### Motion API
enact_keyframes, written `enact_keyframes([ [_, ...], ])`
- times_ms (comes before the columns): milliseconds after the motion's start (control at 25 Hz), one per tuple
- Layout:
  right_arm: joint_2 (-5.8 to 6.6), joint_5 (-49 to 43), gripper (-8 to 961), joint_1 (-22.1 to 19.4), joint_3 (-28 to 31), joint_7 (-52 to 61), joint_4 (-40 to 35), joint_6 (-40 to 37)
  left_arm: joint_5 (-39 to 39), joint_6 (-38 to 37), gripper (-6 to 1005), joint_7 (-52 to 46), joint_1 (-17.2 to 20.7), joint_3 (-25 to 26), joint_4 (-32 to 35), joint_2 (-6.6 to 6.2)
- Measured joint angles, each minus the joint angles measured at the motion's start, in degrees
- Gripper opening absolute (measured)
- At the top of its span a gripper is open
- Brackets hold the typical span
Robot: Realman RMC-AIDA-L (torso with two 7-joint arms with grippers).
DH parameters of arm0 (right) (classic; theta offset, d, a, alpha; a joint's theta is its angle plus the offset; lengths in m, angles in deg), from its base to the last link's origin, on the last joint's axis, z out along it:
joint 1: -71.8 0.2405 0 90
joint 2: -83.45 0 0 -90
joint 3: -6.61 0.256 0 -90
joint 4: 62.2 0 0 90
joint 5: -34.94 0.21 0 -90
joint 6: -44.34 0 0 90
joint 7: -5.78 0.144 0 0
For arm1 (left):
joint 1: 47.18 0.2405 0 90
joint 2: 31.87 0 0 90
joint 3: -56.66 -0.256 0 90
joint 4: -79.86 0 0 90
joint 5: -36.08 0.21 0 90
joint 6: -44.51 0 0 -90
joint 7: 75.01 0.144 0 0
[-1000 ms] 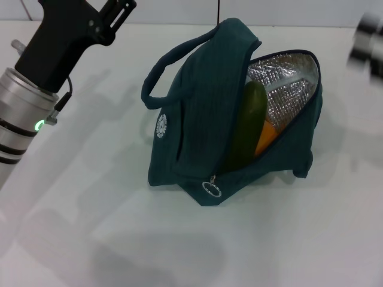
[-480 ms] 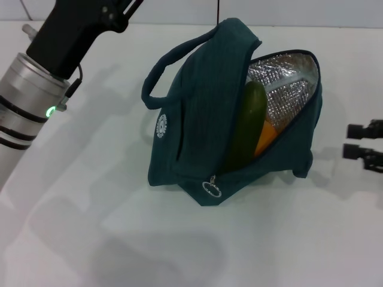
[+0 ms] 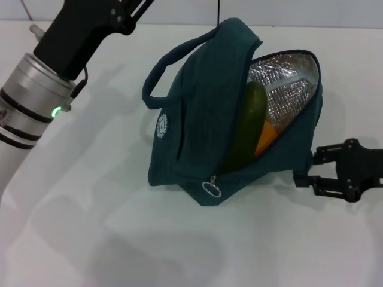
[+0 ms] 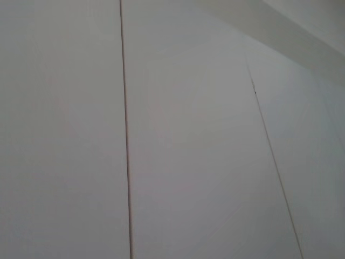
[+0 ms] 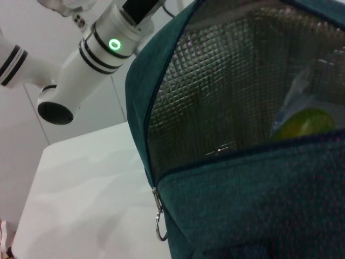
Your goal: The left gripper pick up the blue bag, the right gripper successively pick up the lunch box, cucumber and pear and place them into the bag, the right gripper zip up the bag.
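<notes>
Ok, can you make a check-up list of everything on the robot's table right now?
Surface: plain white table, bare where seen.
Job's things: dark teal fabric bag unzipped, ring pull at the near end; long green cucumber and orange-yellow pear inside against the silver lining; lunch box not clearly seen.
Clutter: nothing seen.
Grippers: left gripper raised beyond the bag; right gripper part open, closing on the bag's right end.
Cables: nothing seen.
Surroundings: white wall panels.

The blue bag (image 3: 197, 131) is seen unzipped on its side, its foil lining exposed, with the cucumber (image 3: 248, 122) and the orange-yellow pear (image 3: 266, 139) lodged inside its mouth.
</notes>
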Motion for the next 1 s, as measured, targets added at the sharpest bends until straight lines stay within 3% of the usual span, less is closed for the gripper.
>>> enact_keyframes([
  [400, -0.13, 1.7, 301, 1.7, 0.1, -5.7, -4.5, 5.5, -0.1, 0.2, 749, 1.1, 0.2, 0.0, 0.0, -0.03],
  [600, -0.23, 12.5, 281, -1.3, 0.2, -13.0, -5.7, 5.4, -0.1, 0.3, 748, 2.1, 0.2, 0.0, -0.5, -0.01],
  [680, -0.18, 16.9, 89, -2.6, 0.2, -15.5, -6.7, 5.3, -0.1, 0.5, 748, 2.6, -0.2, 0.0, -1.0, 0.04],
  [1000, -0.18, 25.5, 63, -3.3, 0.2, -25.9, -10.7, 3.7, 0.5, 0.7, 746, 3.6, -0.4, -0.1, -1.6, 0.16],
])
